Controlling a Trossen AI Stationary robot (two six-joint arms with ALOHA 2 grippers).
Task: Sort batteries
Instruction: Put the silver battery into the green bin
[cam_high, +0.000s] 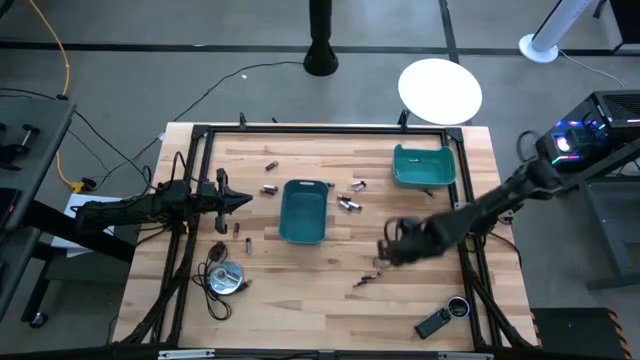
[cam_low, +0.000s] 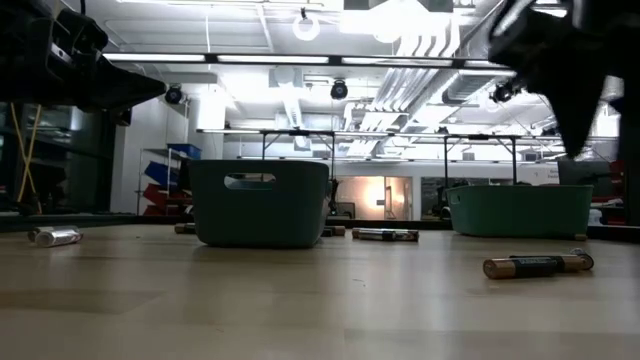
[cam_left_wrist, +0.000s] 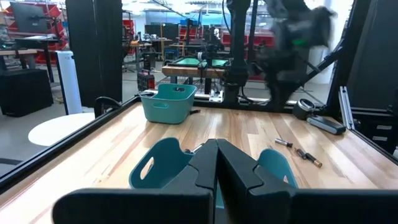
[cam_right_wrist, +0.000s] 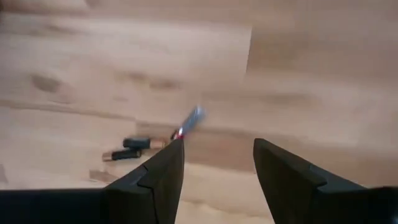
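Note:
Small cylindrical batteries lie on their sides, scattered over the wooden table: some near the middle teal bin (cam_high: 347, 203), several left of it (cam_high: 247, 243), and a dark pair (cam_right_wrist: 134, 143) with a silvery one (cam_right_wrist: 193, 118) by my right gripper. My right gripper (cam_right_wrist: 217, 155) hovers open above the table (cam_high: 385, 250), right of the middle bin, the pair just off its fingertips. My left gripper (cam_high: 240, 200) is shut and empty, held above the table left of the middle bin (cam_left_wrist: 161, 162).
Two teal bins stand on the table: one in the middle (cam_high: 303, 210), one near the far right corner (cam_high: 424, 165). A round silver disc with black cable (cam_high: 225, 277) lies near left. A black remote-like device (cam_high: 433, 323) lies near right. A black frame rims the table (cam_high: 300, 128).

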